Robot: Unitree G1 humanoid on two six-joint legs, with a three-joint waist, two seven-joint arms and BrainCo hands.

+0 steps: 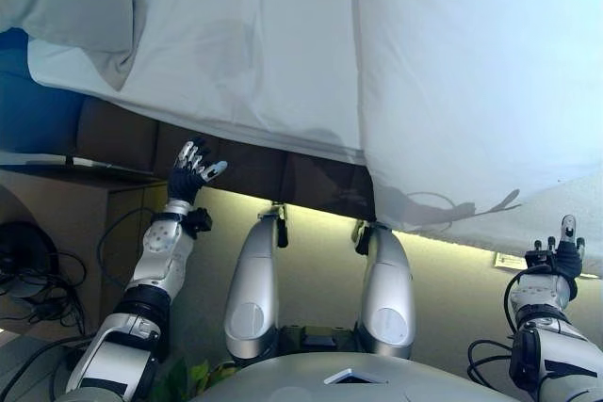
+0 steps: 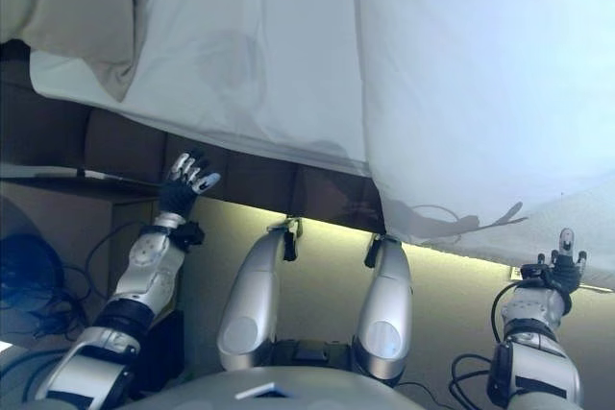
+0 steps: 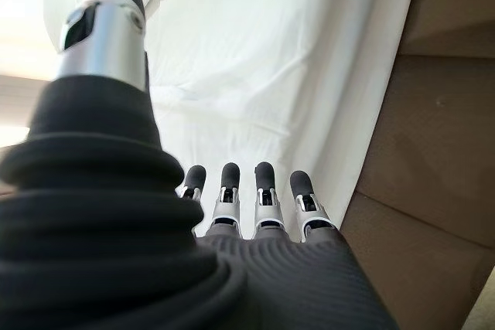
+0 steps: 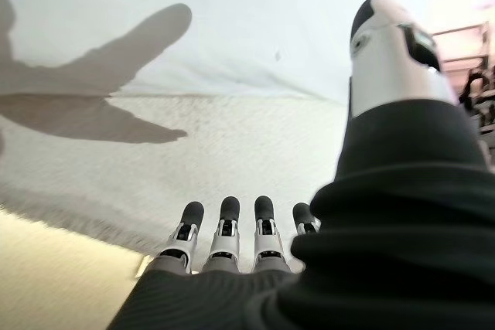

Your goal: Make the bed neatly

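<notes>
I hold both hands empty at the bed's edge: left hand (image 1: 191, 172) with fingers spread, centre-left; right hand (image 1: 562, 253) with fingers straight, lower right. The white duvet (image 1: 452, 82) overhangs, upper right. A one-sided tug could skew it.

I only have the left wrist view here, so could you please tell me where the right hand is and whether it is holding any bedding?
Observer: The right hand is raised near the bed's edge at the robot's right, holding nothing; its fingers are straight.
Operator: Thank you. What lies in front of it?
Observer: In its wrist view, a textured blanket edge shows below the smooth white sheet.
Operator: And how does the left hand look from above?
Observer: The left hand is open too, just below the sheet's hanging edge, in front of the dark bed base.
</notes>
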